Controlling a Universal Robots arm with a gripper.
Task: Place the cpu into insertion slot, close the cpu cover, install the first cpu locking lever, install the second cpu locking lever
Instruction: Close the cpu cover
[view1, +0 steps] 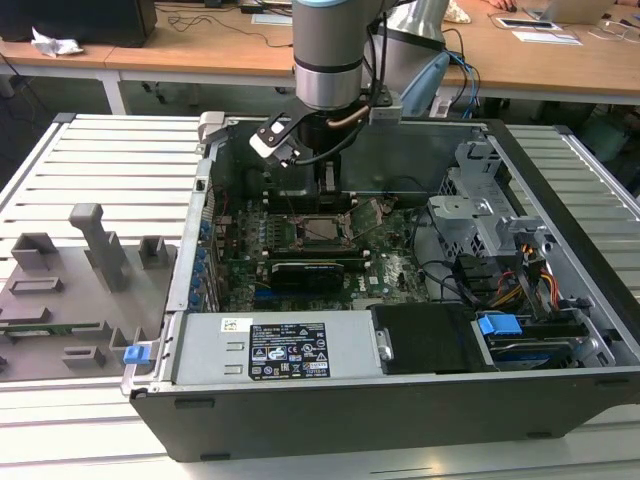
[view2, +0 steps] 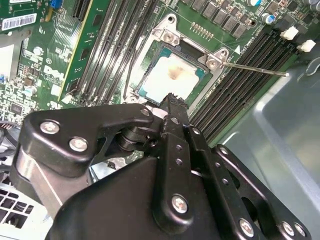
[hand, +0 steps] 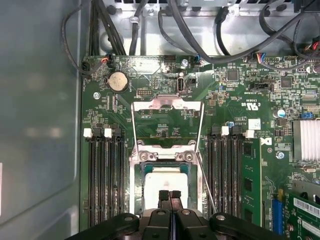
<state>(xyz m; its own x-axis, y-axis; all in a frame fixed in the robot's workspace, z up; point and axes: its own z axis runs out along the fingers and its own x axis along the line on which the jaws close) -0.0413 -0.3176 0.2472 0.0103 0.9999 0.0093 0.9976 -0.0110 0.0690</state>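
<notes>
The cpu (hand: 161, 181) (view2: 172, 75), pale silver with a brownish smudge, lies flat in the insertion slot (hand: 136, 185) (view1: 322, 231) on the green board. The cpu cover (hand: 167, 103) is swung open beyond its hinge, and the green board shows through its window. One thin locking lever (hand: 206, 182) (view2: 255, 67) sticks out loose beside the socket, and another rod (view2: 129, 75) runs along the opposite side. My gripper (hand: 170, 194) (view2: 173, 99) (view1: 324, 190) is shut with nothing between its fingers. Its tips sit right at the chip's edge, hiding part of it.
Long black memory slots (hand: 102, 175) (hand: 225, 175) flank the socket on both sides. Black cables (hand: 200, 35) run behind the board. The open case has metal walls (view1: 190, 250), drive bays (view1: 490, 210) at the exterior view's right and a power supply (view1: 285, 350) in front.
</notes>
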